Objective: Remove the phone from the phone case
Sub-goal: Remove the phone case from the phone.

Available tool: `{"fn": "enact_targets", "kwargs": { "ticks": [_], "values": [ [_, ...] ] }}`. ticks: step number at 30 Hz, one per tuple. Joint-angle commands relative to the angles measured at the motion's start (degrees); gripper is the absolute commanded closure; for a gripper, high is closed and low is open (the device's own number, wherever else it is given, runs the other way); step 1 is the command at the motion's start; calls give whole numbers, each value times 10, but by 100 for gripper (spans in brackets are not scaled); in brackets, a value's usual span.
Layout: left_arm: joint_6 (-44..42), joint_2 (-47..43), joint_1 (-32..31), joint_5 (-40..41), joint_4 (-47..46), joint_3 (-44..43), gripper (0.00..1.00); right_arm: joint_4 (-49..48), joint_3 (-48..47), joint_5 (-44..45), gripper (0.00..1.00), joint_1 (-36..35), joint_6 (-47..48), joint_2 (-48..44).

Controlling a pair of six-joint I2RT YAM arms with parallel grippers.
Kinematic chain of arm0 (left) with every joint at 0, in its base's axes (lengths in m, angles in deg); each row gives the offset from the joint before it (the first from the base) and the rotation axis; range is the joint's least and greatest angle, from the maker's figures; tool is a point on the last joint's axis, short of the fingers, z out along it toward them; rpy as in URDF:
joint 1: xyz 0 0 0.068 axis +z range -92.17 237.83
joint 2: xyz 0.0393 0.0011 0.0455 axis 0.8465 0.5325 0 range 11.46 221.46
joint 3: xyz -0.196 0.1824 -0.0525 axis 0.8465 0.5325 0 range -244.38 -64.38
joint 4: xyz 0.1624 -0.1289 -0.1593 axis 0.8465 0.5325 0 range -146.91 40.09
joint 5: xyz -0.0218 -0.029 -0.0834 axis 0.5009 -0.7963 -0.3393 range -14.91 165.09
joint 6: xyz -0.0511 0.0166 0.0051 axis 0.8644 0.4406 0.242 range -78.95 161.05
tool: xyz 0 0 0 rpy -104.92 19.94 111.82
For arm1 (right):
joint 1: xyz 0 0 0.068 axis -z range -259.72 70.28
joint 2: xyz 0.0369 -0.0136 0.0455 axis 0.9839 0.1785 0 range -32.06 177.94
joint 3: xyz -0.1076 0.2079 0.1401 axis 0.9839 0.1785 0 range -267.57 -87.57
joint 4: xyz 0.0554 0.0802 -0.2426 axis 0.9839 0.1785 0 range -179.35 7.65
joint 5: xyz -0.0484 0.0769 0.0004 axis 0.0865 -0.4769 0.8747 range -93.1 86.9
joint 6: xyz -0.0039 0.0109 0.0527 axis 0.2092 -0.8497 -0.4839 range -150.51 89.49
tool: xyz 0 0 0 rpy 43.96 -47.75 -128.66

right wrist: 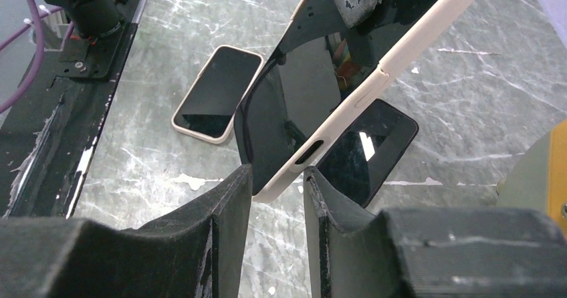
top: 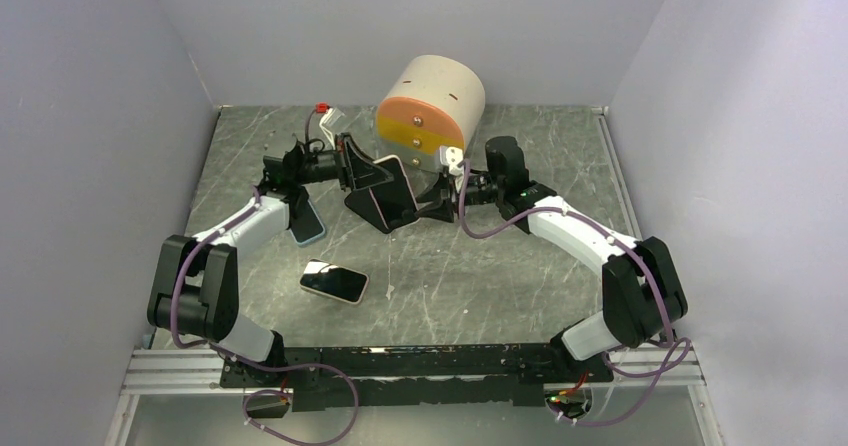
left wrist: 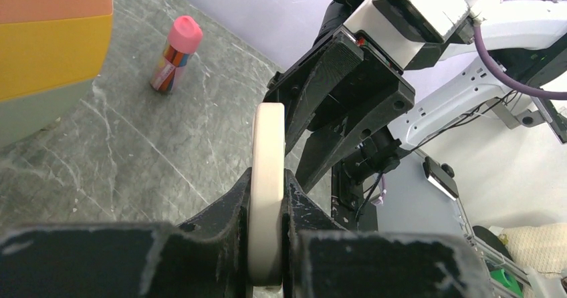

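The phone case [right wrist: 401, 51] is cream and is held on edge above the table, with the phone's dark screen [right wrist: 301, 104] showing inside it. My left gripper [left wrist: 267, 198] is shut on the case's rim [left wrist: 267, 144]; the top view shows that grip at the case's left side [top: 352, 171]. My right gripper [right wrist: 277, 178] is open. Its fingers stand on either side of the case's lower corner with a gap on each side. In the top view it sits just right of the case [top: 432, 198].
A black phone [right wrist: 368, 147] lies flat under the held case. Another cream-cased phone [top: 333, 282] lies nearer the bases, and a blue-cased one [top: 306, 222] lies by the left arm. A cylinder with an orange and yellow face [top: 430, 106] and a pink-capped marker [left wrist: 175, 54] stand at the back.
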Motion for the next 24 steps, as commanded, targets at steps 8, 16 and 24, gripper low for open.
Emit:
{"fn": "enact_targets", "kwargs": {
  "ticks": [8, 16, 24],
  "values": [
    [-44, -44, -2, 49, -7, 10, 97, 103, -58, -48, 63, -2, 85, 18],
    [-28, -50, -1, 57, -35, 19, 97, 131, -65, -43, 64, -2, 108, 35],
    [-7, -59, -1, 52, -64, 25, 97, 157, -75, -45, 66, -2, 128, 50]
  ]
}}
